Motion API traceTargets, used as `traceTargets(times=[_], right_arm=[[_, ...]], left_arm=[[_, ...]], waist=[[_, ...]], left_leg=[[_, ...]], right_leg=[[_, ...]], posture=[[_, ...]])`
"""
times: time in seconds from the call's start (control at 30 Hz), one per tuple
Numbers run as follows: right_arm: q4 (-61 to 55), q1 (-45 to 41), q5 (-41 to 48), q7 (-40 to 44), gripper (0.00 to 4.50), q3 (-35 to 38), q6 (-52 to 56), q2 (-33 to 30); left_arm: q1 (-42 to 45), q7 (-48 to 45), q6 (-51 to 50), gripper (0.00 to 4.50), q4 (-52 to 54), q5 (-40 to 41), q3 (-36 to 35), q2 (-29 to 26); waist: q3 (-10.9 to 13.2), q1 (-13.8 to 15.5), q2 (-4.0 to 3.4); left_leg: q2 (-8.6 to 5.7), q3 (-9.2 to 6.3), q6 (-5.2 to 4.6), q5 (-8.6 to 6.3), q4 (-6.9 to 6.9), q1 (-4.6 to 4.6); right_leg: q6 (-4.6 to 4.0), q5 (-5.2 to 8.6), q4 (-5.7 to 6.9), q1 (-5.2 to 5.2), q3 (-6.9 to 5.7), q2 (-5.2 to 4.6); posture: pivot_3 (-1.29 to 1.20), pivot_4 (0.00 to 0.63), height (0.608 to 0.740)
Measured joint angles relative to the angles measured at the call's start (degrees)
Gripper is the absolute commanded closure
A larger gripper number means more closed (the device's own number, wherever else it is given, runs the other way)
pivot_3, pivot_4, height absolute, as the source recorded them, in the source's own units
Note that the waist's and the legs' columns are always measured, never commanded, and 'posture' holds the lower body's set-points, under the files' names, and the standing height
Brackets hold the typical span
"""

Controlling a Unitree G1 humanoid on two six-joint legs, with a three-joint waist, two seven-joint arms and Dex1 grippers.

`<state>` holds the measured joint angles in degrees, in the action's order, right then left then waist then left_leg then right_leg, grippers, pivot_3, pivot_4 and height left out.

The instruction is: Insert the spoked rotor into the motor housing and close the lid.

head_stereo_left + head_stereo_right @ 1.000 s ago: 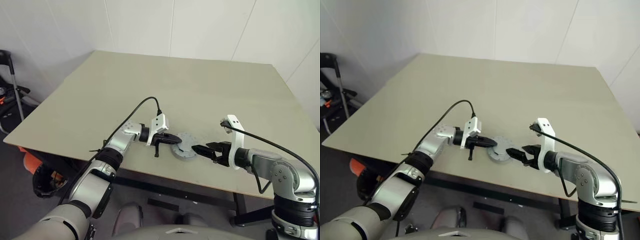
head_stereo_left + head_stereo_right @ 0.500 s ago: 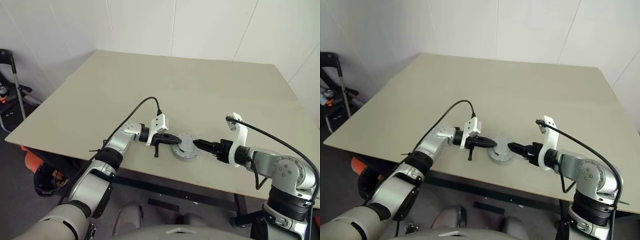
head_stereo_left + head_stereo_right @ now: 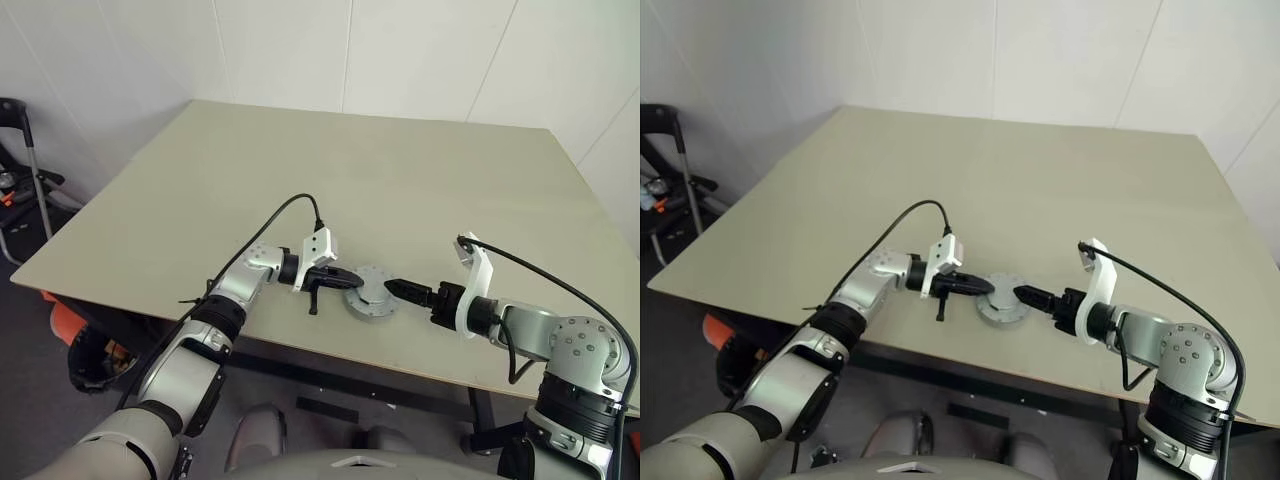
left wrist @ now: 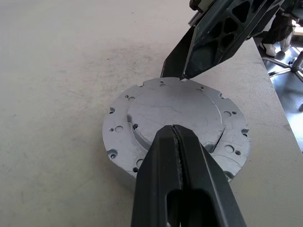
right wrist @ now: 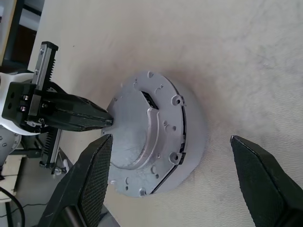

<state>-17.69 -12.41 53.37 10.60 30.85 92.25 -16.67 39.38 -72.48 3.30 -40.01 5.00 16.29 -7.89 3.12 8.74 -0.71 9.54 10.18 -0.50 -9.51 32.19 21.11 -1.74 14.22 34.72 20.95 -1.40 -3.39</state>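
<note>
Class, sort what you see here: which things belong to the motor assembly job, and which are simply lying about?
Part of the job:
- motor housing, standing on the table
- lid, lying flat on the housing
- left gripper, shut, tip on the lid
- right gripper, open, at the housing's other side

Just lying about:
- dark frame by the wall
- orange object below the table edge

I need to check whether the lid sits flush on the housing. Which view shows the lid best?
The left wrist view: the lid faces the camera, its raised centre and rim holes plain. The right wrist view shows it at a slant over the motor housing. The eye views show a small grey disc between the tools.
</note>
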Motion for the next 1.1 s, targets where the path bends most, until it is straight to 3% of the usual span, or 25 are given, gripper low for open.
traceTargets(times=[0.43, 0.77, 1.07, 1.1], right_arm=[[2.60, 2.47, 12.62, -8.78, 0.01, -1.46, -0.09, -1.16], [10.69, 2.72, 27.74, -21.14, 0.01, 1.99, -2.28, 3.68], [14.72, 5.86, 43.10, -29.22, 0.01, -7.41, -11.78, 0.20], [14.72, 6.34, 44.64, -29.63, 0.41, -8.86, -12.68, -0.42]], left_arm=[[0.01, -0.06, -0.01, 4.50, 0.00, 0.02, 0.00, 0.03], [0.08, -0.21, -0.01, 4.50, 0.00, 0.09, -0.03, -0.01], [0.19, -0.22, -0.01, 4.50, 0.12, 0.10, -0.02, 0.31], [0.19, -0.22, -0.01, 4.50, 0.13, 0.10, -0.02, 0.37]], waist=[[0.00, 0.01, 0.00], [-0.01, -0.43, -0.01], [-0.01, -1.13, -0.01], [-0.01, -1.13, 0.00]], left_leg=[[0.00, 0.00, 0.00, 0.00, 0.00, -0.01], [0.04, 0.02, 0.06, 0.03, -0.05, -0.03], [0.04, 0.02, 0.08, 0.04, -0.10, 0.00], [0.03, 0.02, 0.07, 0.04, -0.11, 0.01]], right_leg=[[0.22, 0.13, -0.01, -0.01, -0.01, -0.01], [0.24, 0.15, 0.01, 0.06, -0.02, 0.01], [0.28, 0.18, -0.01, 0.08, -0.03, 0.01], [0.28, 0.18, -0.01, 0.08, -0.04, 0.01]], posture=[[0.00, 0.000, 0.740], [0.00, 0.000, 0.740], [0.00, 0.000, 0.740], [0.00, 0.000, 0.740]])
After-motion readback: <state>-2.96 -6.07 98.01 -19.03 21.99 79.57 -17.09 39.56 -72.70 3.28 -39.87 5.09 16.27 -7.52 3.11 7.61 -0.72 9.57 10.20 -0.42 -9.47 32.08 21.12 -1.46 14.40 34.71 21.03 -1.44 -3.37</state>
